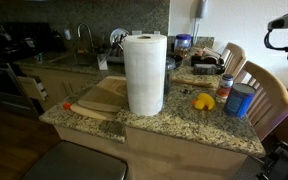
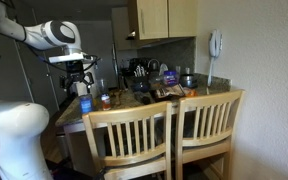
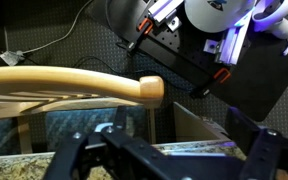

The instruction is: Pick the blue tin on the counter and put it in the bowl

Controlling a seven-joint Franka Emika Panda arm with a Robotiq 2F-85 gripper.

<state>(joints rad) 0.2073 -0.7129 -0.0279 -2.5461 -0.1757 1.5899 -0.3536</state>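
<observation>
The blue tin (image 1: pixel 239 101) stands upright near the counter's corner, next to a small red-labelled jar (image 1: pixel 226 87) and a yellow object (image 1: pixel 202 101). The tin also shows in an exterior view (image 2: pixel 84 103). My gripper (image 1: pixel 283 42) hangs well above the tin and is apart from it; it also shows in an exterior view (image 2: pixel 76 73). In the wrist view its fingers (image 3: pixel 174 160) are spread wide with nothing between them. The tin is partly in the wrist view, at the bottom. I cannot pick out the bowl among the clutter at the back of the counter.
A tall paper-towel roll (image 1: pixel 144 73) stands mid-counter beside a wooden cutting board (image 1: pixel 99 98). Two wooden chairs (image 2: pixel 164 135) stand against the counter edge; a chair's top rail (image 3: pixel 74 85) crosses the wrist view. Dishes and appliances (image 2: pixel 154 75) crowd the counter's back.
</observation>
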